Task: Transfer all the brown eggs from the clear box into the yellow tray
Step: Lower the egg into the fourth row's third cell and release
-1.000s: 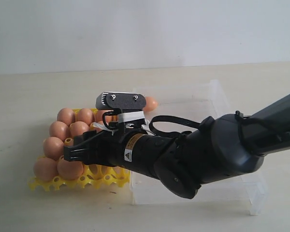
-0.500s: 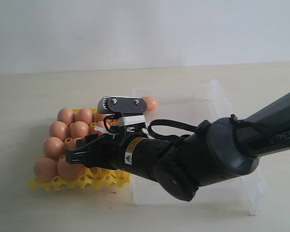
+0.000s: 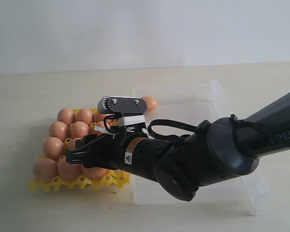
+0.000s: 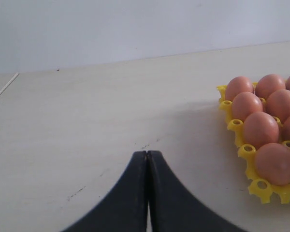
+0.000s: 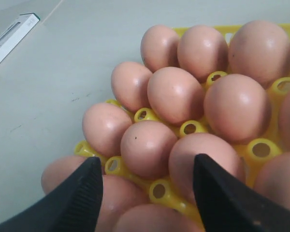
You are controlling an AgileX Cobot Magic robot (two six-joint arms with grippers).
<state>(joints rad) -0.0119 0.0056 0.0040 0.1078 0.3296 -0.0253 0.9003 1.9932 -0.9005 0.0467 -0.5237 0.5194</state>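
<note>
Clear box (image 3: 193,104) sits behind the right claw (image 5: 146,166), with one brown egg (image 3: 150,103) lying in it beyond the claw's wrist. Yellow tray (image 3: 101,180) lies under that claw, whose jaws stand spread and released above the packed brown eggs (image 3: 59,129). Left claw (image 4: 148,157) is clenched on nothing, with the tray near it.

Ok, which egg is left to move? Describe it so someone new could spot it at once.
Find the clear box, right of the yellow tray in the exterior view. In its far corner nearest the tray lies one brown egg, half hidden behind the grey wrist camera. It is the only egg seen on clear plastic; the others sit packed in yellow cups.
</note>
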